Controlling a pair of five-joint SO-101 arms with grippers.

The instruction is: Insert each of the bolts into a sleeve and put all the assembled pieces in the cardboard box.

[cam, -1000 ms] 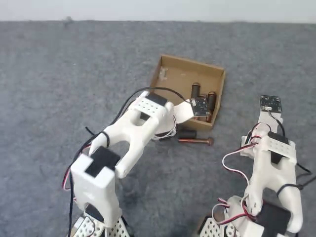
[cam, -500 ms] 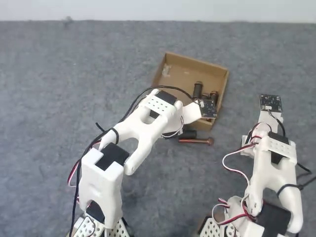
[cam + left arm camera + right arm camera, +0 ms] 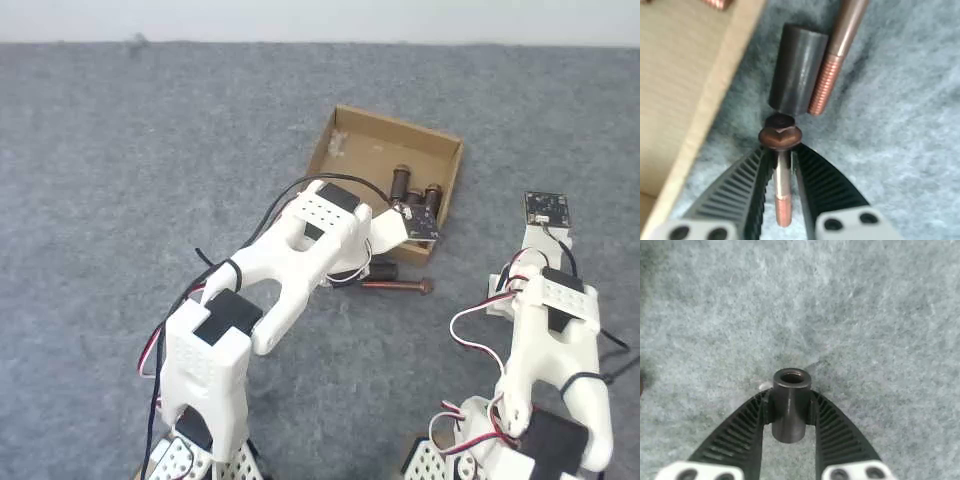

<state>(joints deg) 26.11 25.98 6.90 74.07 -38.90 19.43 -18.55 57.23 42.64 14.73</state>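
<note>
The left gripper [image 3: 781, 149], just beside the near wall of the brown cardboard box [image 3: 372, 155], is clamped on a copper threaded bolt [image 3: 782, 185] by its shank, head outward, threads trailing back. Well to its right, the right gripper [image 3: 791, 394] pinches a dark cylindrical metal sleeve [image 3: 791, 412], bore facing up.

You're looking down on a grey, felt-like carpet [image 3: 110, 190] that runs from the left edge of the high view to the right. A pale, plain strip [image 3: 320, 18] lies along the top edge and meets the carpet in a straight line; you can't tell whether it's a wall. At the upper left, a small dark fleck [image 3: 135, 40] sits on that line. The light is even and the shadows are soft. Your wrist views show the carpet's fuzzy, mottled nap up close.
</note>
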